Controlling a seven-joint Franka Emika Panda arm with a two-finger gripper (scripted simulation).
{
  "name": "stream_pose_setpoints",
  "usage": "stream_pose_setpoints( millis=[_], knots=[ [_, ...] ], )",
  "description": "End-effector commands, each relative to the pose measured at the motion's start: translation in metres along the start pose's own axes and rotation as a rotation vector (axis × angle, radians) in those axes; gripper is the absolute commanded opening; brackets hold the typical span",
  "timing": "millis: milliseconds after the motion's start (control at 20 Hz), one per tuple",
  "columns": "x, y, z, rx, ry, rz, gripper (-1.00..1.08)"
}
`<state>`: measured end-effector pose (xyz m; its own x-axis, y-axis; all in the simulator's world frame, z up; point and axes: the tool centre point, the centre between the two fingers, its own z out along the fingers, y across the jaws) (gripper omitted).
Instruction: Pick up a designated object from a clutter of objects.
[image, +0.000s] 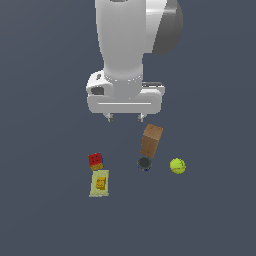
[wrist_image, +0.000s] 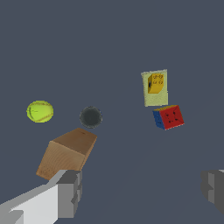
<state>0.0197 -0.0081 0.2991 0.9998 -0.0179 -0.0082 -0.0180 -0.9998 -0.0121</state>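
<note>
The designated object, a tiny orange-yellow block (image: 101, 182) (wrist_image: 155, 82) with small bumps on top, rests on the pale yellow flat pad (image: 99, 190) (wrist_image: 155, 99). The rest of the clutter lies around it: a red dotted cube (image: 95, 160) (wrist_image: 169, 117) beside the pad, a tall brown box (image: 151, 139) (wrist_image: 67, 153), a dark round cup (image: 145, 163) (wrist_image: 91, 117) and a yellow-green ball (image: 177, 165) (wrist_image: 40, 111). My gripper (image: 125, 118) (wrist_image: 140, 192) hangs open well above the floor, up beside the brown box, with nothing between its fingers (wrist_image: 70, 192).
Everything sits on a flat dark grey-blue floor (image: 210, 215). The brown box stands beside the dark cup. The arm's white body (image: 125, 45) fills the upper middle of the exterior view.
</note>
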Motion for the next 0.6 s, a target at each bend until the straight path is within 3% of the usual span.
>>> stream_pose_setpoints(
  millis=[0,550],
  knots=[
    [0.007,0.004,0.007,0.001,0.0,0.002,1.0],
    [0.062,0.036,0.065,0.004,0.003,0.01,1.0]
  ],
)
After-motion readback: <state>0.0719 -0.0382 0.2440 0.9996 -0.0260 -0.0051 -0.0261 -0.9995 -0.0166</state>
